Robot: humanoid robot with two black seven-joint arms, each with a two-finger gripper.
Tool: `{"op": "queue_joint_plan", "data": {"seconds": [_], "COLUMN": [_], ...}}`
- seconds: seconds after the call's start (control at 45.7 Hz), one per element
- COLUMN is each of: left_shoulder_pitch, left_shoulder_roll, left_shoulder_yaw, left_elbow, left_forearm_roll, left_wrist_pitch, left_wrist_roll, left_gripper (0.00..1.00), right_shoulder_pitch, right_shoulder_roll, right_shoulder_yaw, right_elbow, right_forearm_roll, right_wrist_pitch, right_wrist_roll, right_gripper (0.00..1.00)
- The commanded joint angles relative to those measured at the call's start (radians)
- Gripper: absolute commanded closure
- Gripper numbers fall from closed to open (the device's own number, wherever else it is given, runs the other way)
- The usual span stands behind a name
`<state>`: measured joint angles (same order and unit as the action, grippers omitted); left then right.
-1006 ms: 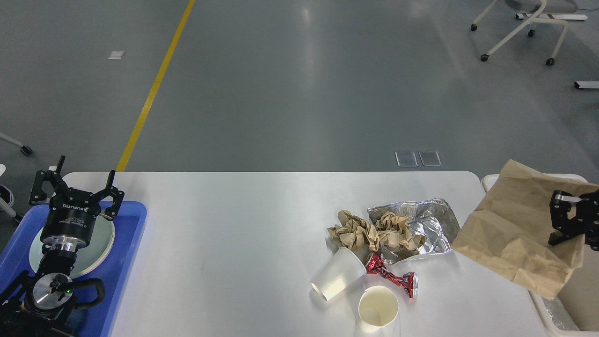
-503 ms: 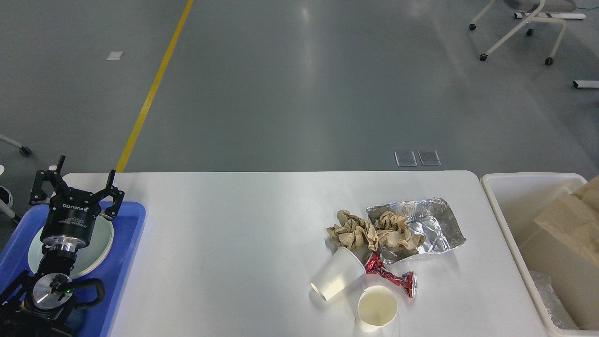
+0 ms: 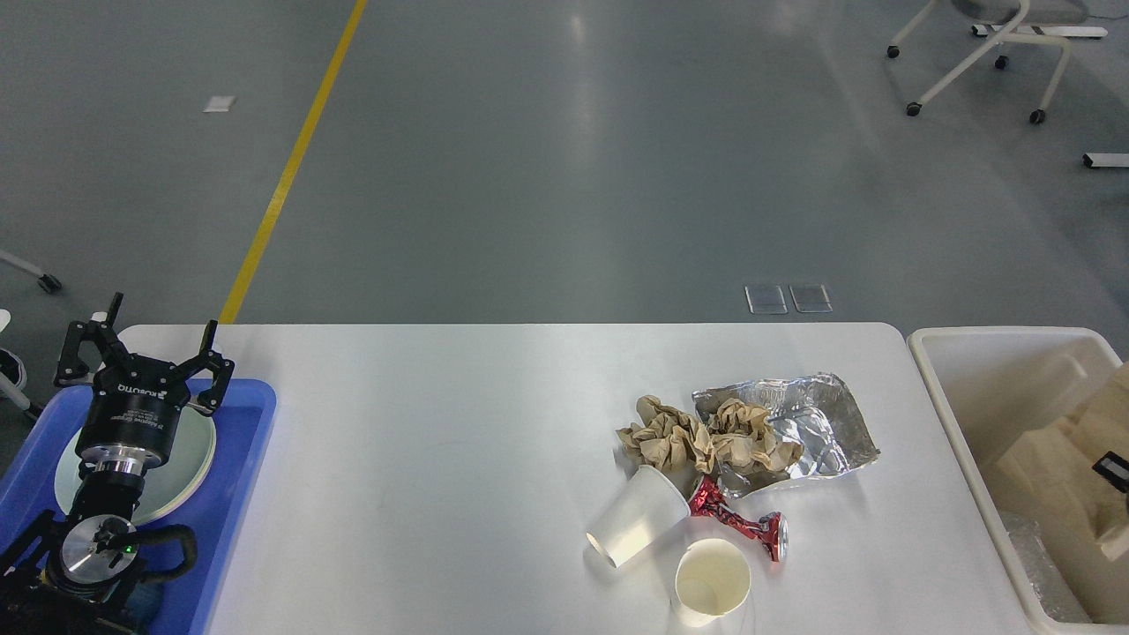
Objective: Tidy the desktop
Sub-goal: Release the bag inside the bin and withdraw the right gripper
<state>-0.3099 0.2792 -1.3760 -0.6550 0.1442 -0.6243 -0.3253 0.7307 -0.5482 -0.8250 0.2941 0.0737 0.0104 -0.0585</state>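
While the left gripper [image 3: 145,351] is hovering with its two fingers spread apart and holding nothing, it is sitting over the far end of a blue tray [image 3: 242,494] that is resting on the desktop's left end, with a white plate [image 3: 181,467] lying inside the tray beneath the arm. The desktop [image 3: 441,459] is stretching rightward from that gripper across the view. Well apart from the gripper, on the right half of the desktop, crumpled brown paper [image 3: 701,437] is lying on a sheet of foil [image 3: 816,423]; just in front, a toppled white cup [image 3: 637,527], a crushed red can [image 3: 741,522] and an upright paper cup [image 3: 712,582] are clustering together. Beside the desktop's right end, a cream bin [image 3: 957,414] is holding a brown paper bag [image 3: 1058,459]. Only a small black sliver at the right edge may be the right gripper [image 3: 1113,469]; whether it is spread or closed cannot be told.
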Motion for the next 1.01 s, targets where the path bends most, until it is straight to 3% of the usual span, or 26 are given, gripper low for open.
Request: {"op": "queue_joint_plan", "data": {"seconds": [0.0,0.066,0.153,0.7,0.722,0.787,0.831,0.875,0.984], "left_shoulder_pitch": [0.000,0.000,0.000,0.000,0.000,0.000,0.000,0.000,0.000], "left_shoulder_roll": [0.000,0.000,0.000,0.000,0.000,0.000,0.000,0.000,0.000], "left_shoulder_yaw": [0.000,0.000,0.000,0.000,0.000,0.000,0.000,0.000,0.000], "left_elbow": [0.000,0.000,0.000,0.000,0.000,0.000,0.000,0.000,0.000], "left_forearm_roll": [0.000,0.000,0.000,0.000,0.000,0.000,0.000,0.000,0.000], "left_wrist_pitch": [0.000,0.000,0.000,0.000,0.000,0.000,0.000,0.000,0.000], "left_wrist_roll": [0.000,-0.001,-0.001,0.000,0.000,-0.001,0.000,0.000,0.000], "left_gripper": [0.03,0.03,0.03,0.03,0.03,0.03,0.03,0.03,0.03], "right_shoulder_pitch": [-0.091,-0.132,-0.174,-0.183,-0.183,-0.182,-0.178,-0.178,-0.178], "right_shoulder_roll": [0.083,0.120,0.154,0.157,0.157,0.154,0.151,0.152,0.157], "right_shoulder_yaw": [0.024,0.044,0.087,0.113,0.112,0.112,0.112,0.112,0.112], "right_elbow": [-0.023,-0.058,-0.104,-0.099,-0.099,-0.107,-0.109,-0.107,-0.101], "right_forearm_roll": [0.000,0.001,0.000,0.001,0.001,0.001,0.001,0.001,-0.003], "right_wrist_pitch": [-0.116,-0.153,-0.178,-0.187,-0.190,-0.193,-0.194,-0.196,-0.196], "right_wrist_roll": [-0.037,-0.079,-0.104,-0.103,-0.103,-0.100,-0.100,-0.098,-0.098], "right_gripper": [1.00,1.00,1.00,1.00,0.89,0.36,0.12,0.01,0.00]}}
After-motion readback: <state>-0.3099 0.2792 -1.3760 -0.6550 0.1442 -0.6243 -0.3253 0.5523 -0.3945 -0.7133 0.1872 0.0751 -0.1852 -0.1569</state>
